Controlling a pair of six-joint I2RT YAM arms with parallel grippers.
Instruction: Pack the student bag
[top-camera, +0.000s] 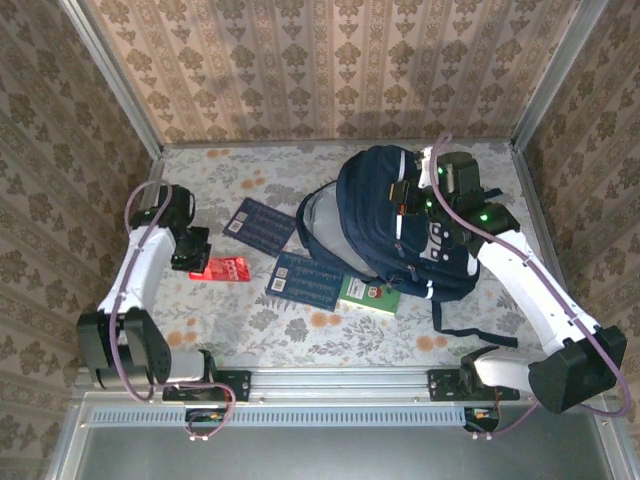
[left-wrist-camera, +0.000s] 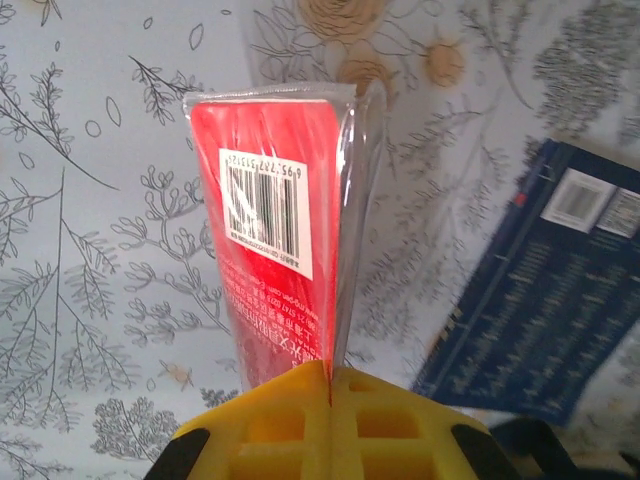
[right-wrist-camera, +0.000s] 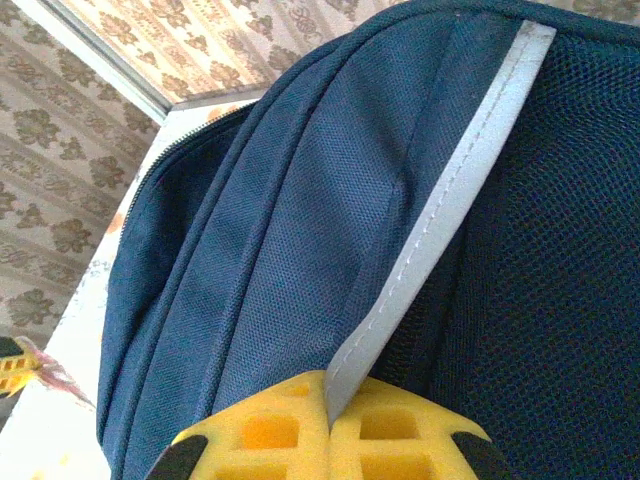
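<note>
Gaping navy white-striped student bag (top-camera: 380, 200); right tool (right-wrist-camera: 328, 385) pinching its stripe (right-wrist-camera: 450, 200), left tool (left-wrist-camera: 330, 375) clamping red packet (left-wrist-camera: 270, 230).

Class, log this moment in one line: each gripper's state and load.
left gripper: shut on red packet | right gripper: shut on reflective stripe of student bag | green book: beside bag

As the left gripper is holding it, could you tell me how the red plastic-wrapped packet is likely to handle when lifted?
The red packet looks flat and thin, so it is probably light and somewhat bendy. Its glossy clear wrap may be slippery. The left gripper pinches only one edge, so it could sag or slide.
</note>
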